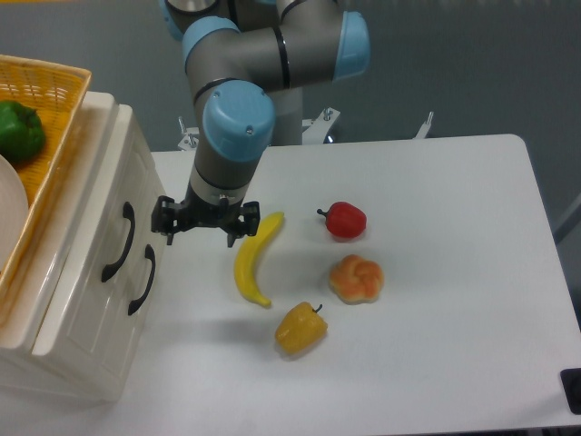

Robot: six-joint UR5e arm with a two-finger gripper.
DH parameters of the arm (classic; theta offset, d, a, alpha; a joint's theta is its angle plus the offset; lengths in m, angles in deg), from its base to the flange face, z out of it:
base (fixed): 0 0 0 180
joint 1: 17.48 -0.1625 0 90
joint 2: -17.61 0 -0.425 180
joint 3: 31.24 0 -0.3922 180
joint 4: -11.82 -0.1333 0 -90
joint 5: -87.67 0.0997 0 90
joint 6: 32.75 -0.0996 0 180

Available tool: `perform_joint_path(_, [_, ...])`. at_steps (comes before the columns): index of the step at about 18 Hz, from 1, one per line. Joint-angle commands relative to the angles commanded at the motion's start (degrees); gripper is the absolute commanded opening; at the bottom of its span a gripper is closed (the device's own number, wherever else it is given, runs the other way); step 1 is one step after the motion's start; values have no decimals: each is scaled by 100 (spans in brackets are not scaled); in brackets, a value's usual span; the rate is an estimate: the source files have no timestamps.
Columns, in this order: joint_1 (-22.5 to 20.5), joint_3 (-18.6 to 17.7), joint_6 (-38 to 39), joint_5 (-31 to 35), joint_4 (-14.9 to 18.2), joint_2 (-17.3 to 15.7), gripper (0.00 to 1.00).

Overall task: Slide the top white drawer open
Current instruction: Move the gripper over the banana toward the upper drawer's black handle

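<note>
Two drawers are visible to you on the cream-white cabinet (86, 300) at the left edge of the white table (436, 300); the top white drawer (109, 227) is the upper one, shut flush, with its curved black handle (119, 242) facing the table. The lower drawer (123, 313) carries its own black handle (143, 281). The gripper (205, 221) hangs just to the right of the cabinet front, near the upper handle but apart from it, with its jaws spread wide and nothing between them. You will find a banana (253, 260) just beside the gripper, then a red pepper (344, 220), a yellow pepper (301, 329) and an orange pastry-like item (356, 278). A wicker basket (45, 86) on the cabinet holds a green pepper (18, 131).
</note>
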Motion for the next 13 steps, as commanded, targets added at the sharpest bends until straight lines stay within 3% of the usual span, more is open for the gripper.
perform_joint_path(13, [185,79,211,-369,0,97,100])
